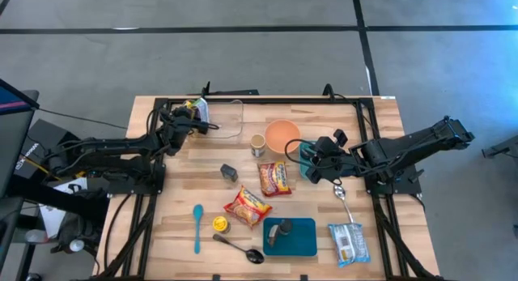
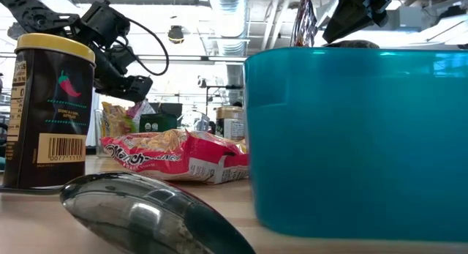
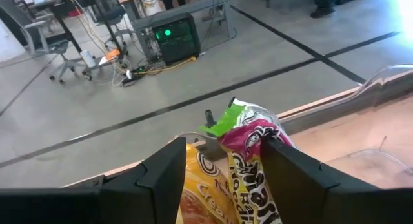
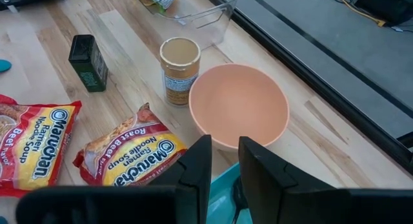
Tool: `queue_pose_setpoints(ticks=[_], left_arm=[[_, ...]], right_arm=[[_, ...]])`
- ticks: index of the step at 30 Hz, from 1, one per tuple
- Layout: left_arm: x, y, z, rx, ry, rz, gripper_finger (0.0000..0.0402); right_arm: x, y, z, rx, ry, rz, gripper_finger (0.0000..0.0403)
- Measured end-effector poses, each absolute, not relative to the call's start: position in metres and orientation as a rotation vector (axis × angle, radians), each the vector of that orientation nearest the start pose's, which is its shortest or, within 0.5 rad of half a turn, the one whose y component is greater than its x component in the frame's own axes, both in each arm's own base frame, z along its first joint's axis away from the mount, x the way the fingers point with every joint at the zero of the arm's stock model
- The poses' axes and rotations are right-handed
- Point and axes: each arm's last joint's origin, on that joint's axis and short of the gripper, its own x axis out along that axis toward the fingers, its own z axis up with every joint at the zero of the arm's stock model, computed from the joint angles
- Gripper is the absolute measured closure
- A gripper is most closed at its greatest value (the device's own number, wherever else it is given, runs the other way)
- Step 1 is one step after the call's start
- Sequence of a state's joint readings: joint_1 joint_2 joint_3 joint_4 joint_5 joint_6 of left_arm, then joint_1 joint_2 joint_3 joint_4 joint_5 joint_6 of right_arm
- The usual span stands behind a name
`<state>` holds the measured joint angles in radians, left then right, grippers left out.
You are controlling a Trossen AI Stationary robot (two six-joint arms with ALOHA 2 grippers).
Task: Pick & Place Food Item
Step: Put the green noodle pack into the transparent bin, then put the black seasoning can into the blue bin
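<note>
Left wrist view: a crinkly yellow, pink and green foil snack bag (image 3: 242, 166) is seen between the parted fingers of the left gripper (image 3: 222, 179), at the table's far left corner inside a clear plastic container (image 1: 229, 117). It is judged light, soft and crushable; a gentle pinch across its gathered top edge would suit. The right gripper (image 4: 224, 172), fingers narrowly apart, waits beside a peach bowl (image 4: 239, 104).

Left arm (image 1: 105, 147): black, jointed links, matte housings; black cable loops off the wrist.
Right arm (image 1: 405, 147): black, same build, boxy joint blocks along its length.
Left gripper (image 3: 222, 175): two flat black fingers (image 3: 164, 175), angular edges, plain inner faces.
Right gripper (image 4: 224, 169): two narrow black fingers (image 4: 197, 169) with squared tips.
Markings: none legible on either arm.
</note>
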<state>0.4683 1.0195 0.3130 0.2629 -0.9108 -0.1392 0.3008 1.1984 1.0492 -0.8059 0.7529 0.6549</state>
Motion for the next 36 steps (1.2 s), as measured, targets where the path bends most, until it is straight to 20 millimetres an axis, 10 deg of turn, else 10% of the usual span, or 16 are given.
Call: queue_pose_setpoints(ticks=[36], left_arm=[[0.136,0.091,0.217,-0.185,0.097,1.036,0.0226]], right_arm=[[0.222,0.048,0.300,0.128,0.648,-0.650,0.0331]])
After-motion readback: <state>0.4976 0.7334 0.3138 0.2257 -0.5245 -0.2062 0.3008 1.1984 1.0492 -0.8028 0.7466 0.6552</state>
